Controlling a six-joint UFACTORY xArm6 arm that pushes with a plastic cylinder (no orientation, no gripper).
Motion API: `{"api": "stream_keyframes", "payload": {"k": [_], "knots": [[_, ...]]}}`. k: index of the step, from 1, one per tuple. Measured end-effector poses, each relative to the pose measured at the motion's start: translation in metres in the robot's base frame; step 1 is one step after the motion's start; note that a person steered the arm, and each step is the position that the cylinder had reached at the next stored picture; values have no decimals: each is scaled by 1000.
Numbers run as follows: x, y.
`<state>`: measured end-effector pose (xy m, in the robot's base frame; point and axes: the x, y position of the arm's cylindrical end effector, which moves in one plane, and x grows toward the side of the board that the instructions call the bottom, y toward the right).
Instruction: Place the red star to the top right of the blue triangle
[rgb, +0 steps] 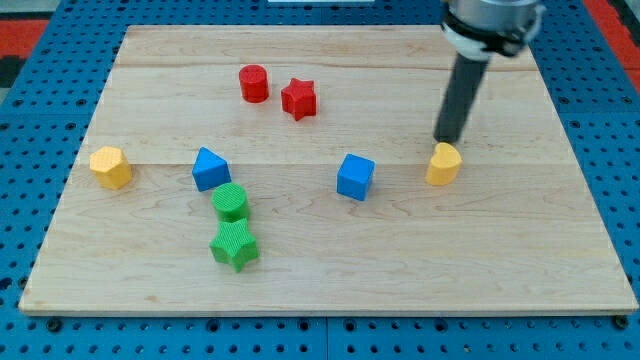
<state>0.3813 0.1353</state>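
The red star (299, 98) lies near the top middle of the wooden board (330, 270), just right of a red cylinder (254, 83). The blue triangle (210, 168) sits lower and to the left, at mid-height. The star is up and to the right of the triangle, well apart from it. My tip (444, 141) is at the view's right, just above a yellow heart-shaped block (444, 164) and far right of the star.
A blue cube (355, 177) lies at the centre. A green cylinder (231, 201) and a green star (234, 245) sit just below the blue triangle. A yellow hexagon block (110, 166) lies near the left edge.
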Motion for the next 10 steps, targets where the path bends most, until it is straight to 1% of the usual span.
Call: {"api": "stream_keyframes", "payload": {"k": [1, 2, 3, 4, 5, 6, 7, 8, 9, 10], "knots": [[-4, -43], [54, 15], [69, 50], [59, 27], [-6, 6], [-6, -87], [-44, -102], [-66, -129], [-52, -184], [-9, -210]]}}
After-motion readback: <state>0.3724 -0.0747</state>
